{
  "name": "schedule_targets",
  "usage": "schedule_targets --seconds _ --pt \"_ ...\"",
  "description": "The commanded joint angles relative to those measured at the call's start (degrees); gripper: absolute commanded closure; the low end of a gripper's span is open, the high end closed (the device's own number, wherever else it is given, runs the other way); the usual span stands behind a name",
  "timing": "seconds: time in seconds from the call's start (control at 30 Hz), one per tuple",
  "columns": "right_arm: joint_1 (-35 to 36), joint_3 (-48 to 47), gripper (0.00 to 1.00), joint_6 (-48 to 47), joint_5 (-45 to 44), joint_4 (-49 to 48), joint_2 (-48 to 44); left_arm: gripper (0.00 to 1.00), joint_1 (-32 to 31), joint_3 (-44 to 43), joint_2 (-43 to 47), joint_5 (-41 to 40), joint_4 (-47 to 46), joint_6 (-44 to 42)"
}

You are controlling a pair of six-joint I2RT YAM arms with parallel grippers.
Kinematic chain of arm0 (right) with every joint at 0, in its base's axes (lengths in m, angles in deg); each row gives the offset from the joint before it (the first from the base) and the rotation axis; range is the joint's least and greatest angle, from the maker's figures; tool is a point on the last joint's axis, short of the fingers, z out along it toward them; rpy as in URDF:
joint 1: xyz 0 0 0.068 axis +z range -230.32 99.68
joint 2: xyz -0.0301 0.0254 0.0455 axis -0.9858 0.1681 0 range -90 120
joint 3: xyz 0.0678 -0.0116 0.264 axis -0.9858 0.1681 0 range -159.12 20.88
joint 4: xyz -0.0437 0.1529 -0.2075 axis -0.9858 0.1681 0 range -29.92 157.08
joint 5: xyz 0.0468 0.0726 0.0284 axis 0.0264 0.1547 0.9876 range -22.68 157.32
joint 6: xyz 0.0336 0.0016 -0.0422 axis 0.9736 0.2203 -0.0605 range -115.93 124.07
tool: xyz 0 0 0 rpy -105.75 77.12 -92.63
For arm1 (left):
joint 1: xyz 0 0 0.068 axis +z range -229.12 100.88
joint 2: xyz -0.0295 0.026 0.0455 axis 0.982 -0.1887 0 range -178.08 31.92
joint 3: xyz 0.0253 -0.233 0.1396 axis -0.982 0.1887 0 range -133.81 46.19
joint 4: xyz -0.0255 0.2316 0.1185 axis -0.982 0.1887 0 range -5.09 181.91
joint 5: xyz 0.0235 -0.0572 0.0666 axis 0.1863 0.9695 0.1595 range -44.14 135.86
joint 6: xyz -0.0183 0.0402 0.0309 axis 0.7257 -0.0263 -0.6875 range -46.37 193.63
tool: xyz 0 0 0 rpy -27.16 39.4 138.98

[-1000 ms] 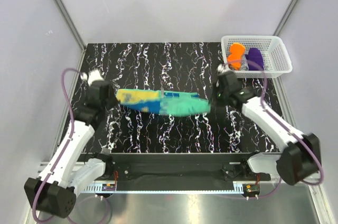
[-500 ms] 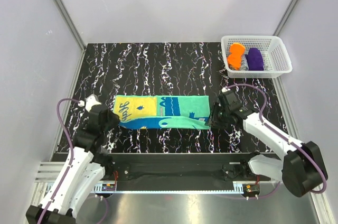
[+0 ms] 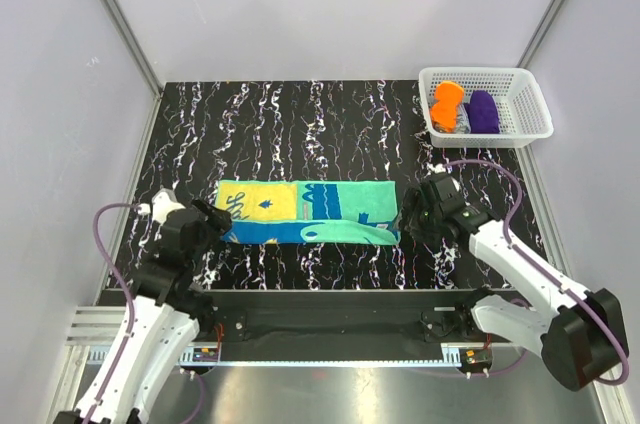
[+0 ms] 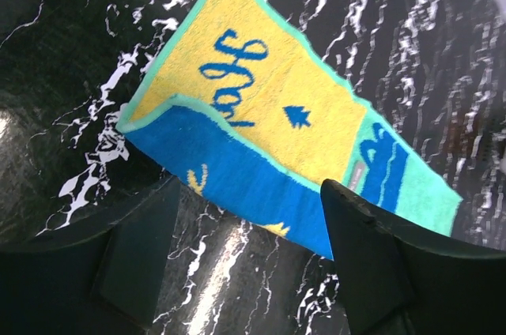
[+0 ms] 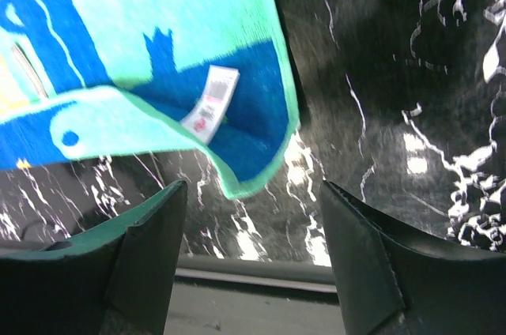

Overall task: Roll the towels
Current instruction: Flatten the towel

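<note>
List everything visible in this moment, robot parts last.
teal, blue and yellow towel: one, spread mid-table, near edge folded over
orange towel: one, bunched in the basket
purple item: one, in the basket beside the orange towel
basket: one, white lattice, far right corner of the table
table: one, black with white veining
left fingers: two, black, open, at the spread towel's left end
right fingers: two, black, open, at its right end
</note>
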Motion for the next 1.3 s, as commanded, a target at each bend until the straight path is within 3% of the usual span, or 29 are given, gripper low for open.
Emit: schedule_targets --seconds 0.0,0.33,0.47,0.5,0.67,0.87,1.17,1.27 --pt "0.35 -4.84 0.25 0.36 -3.92 -1.41 2.71 0.23 -0.07 -0.70 -5.64 -2.20 -3.72 -1.32" --pt "0.35 -6.79 0.34 -1.32 1.69 -9.14 14.67 0.35 4.50 0.09 -13.49 -0.19 -11.46 -5.71" --pt "0.70 -5.21 0.53 -1.93 4.68 -11.86 16.78 0.56 6.00 1.94 -14.81 1.48 -13.74 -6.59" --pt "0.96 -4.94 0.58 -2.02 4.95 -12.04 16.87 0.70 6.43 2.29 -15.25 1.57 -14.09 -6.68" --pt "3.95 -2.66 0.74 -2.37 5.30 -12.04 15.65 1.00 7.05 4.14 -15.95 2.63 -16.29 -6.86" --pt "11.92 0.07 0.85 -1.58 5.22 -11.16 11.87 1.00 7.23 4.66 -13.94 1.23 -15.16 -5.63" --pt "24.16 6.91 0.91 5.00 4.34 -5.37 4.84 0.99 7.32 2.29 -7.34 -3.96 -11.81 -6.77" --pt "26.89 8.16 0.92 8.17 3.64 -2.12 2.46 0.48 7.40 2.64 -9.62 -3.09 -13.91 -6.07"
